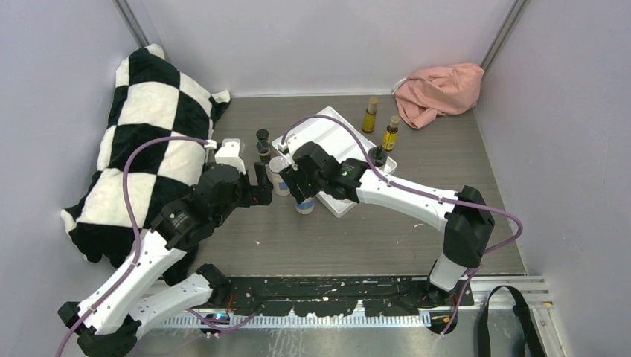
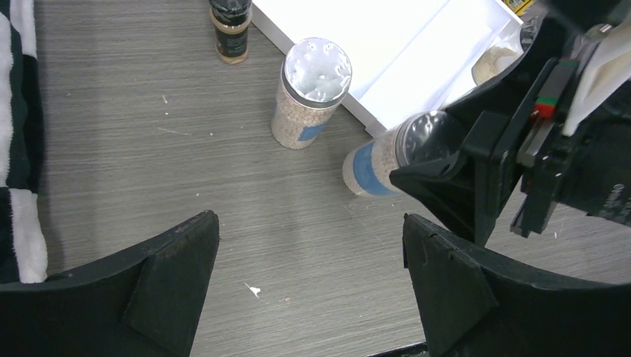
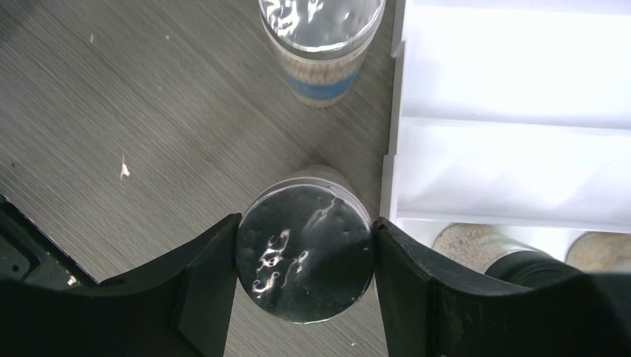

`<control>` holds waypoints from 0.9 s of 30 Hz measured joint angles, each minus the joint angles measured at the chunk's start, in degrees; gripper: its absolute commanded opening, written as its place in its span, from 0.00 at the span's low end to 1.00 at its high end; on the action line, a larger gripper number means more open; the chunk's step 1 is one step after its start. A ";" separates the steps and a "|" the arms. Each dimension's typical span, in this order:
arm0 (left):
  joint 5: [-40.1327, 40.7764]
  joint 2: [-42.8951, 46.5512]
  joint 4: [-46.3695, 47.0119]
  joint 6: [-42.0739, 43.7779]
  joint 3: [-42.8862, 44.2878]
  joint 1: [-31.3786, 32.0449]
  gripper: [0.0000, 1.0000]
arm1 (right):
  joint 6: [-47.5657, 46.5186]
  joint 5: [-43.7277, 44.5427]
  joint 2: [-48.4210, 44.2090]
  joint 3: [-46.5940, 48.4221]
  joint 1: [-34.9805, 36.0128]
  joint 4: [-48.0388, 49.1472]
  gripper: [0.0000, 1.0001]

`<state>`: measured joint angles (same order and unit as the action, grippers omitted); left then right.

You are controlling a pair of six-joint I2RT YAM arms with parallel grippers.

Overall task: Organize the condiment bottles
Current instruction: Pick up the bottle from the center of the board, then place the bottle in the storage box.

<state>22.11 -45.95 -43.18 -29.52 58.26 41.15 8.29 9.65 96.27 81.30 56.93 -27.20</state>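
My right gripper [image 1: 303, 192] is shut on the lid end of a silver-lidded blue-labelled jar [image 3: 303, 253], which is lifted off the table just left of the white tray [image 1: 338, 123]. The second silver-lidded jar [image 1: 279, 175] stands a little further back; it also shows in the left wrist view [image 2: 309, 93]. My left gripper [image 2: 311, 245] is open and empty over bare table, left of the held jar [image 2: 372, 167]. Two tiny dark bottles [image 1: 263, 143] stand left of the tray. Two amber bottles [image 1: 370, 115] stand behind it. A tan black-capped jar [image 1: 379, 158] sits in the tray.
A black-and-white checked pillow [image 1: 141, 141] fills the left side. A pink cloth [image 1: 439, 89] lies in the back right corner. Walls close in the table on three sides. The tray's dividers [image 3: 513, 119] form long compartments.
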 measured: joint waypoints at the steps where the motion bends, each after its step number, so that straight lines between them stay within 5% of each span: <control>1: 0.00 0.09 -0.02 0.00 0.00 0.00 0.94 | -0.22 0.59 0.00 1.29 -0.04 -0.31 0.01; 12: 0.00 0.81 -0.85 -0.02 0.50 0.00 0.93 | -0.87 4.22 -0.02 6.08 -2.36 -1.60 0.01; 27: 0.00 1.92 -1.53 -0.04 0.55 0.00 0.93 | -0.87 6.08 2.32 12.46 -17.14 -1.09 0.01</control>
<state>22.11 -44.03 -44.71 -29.56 58.81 41.15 7.42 15.73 98.59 93.76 39.79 -28.29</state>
